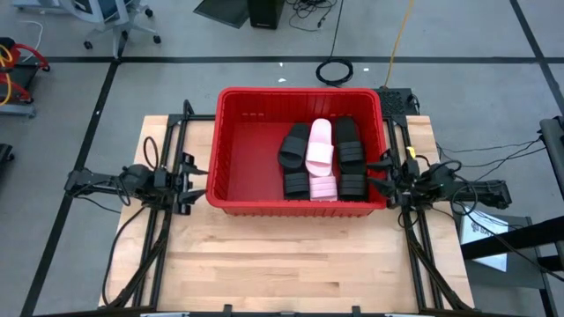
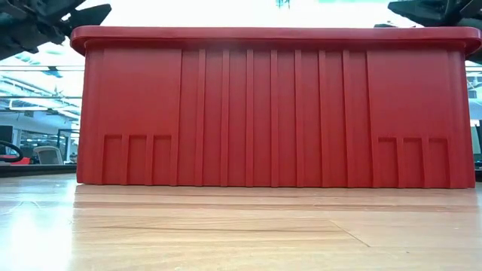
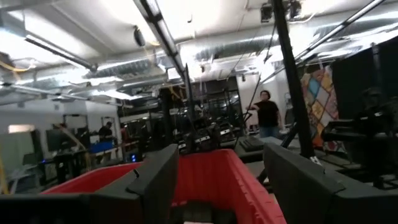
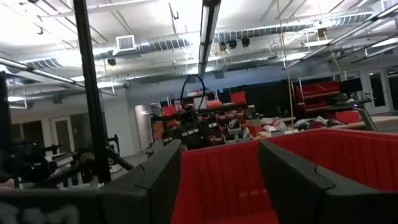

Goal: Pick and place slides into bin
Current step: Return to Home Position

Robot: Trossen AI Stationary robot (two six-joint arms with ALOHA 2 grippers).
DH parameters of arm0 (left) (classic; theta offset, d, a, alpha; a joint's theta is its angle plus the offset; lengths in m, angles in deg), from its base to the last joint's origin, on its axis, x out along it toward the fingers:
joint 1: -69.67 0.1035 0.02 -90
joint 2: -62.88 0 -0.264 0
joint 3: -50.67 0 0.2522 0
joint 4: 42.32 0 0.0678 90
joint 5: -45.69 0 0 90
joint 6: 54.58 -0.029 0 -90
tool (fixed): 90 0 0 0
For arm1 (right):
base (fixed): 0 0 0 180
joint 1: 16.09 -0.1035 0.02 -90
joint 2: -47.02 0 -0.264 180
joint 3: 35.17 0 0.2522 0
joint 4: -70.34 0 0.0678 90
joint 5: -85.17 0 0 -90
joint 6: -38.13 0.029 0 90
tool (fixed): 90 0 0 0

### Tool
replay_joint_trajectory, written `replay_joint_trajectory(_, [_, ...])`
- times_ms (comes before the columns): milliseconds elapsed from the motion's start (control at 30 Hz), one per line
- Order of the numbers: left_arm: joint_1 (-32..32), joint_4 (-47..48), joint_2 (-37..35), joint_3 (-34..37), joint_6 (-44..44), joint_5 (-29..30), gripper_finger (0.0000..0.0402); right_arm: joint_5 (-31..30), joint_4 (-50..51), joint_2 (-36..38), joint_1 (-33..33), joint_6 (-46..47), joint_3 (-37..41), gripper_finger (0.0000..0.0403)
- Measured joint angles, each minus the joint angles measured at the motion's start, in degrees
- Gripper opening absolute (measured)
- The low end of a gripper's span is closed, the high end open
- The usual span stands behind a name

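The red bin (image 1: 238, 167) stands on the wooden table; its near wall fills the low view (image 2: 271, 113). Inside lie several slides: black ones (image 1: 294, 146) (image 1: 350, 154) and pale pink ones (image 1: 320, 145) (image 1: 323, 187), resting on the bin's floor and on one another. My left gripper (image 1: 201, 180) is open and empty just outside the bin's left wall. My right gripper (image 1: 381, 176) is open and empty at the bin's right wall. Both wrist views look over the bin's rim (image 3: 211, 174) (image 4: 217, 174).
Bare wooden tabletop (image 1: 291, 264) lies in front of the bin. Black frame rails (image 1: 159, 255) (image 1: 423, 255) run along the table's left and right sides. A person (image 3: 268, 113) stands far off in the room beyond the table.
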Motion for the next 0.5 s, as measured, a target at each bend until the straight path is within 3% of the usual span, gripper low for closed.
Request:
replay_joint_trajectory(233, [0.0,3.7,0.0,0.0,0.3,3.7,0.0241,-0.5,1.3,0.0,0.0,-0.8,0.0,0.0201])
replay_joint_trajectory(500, [0.0,6.3,0.0,0.0,0.0,3.7,0.0241,-0.2,2.4,0.0,0.0,-0.9,0.0,0.0201])
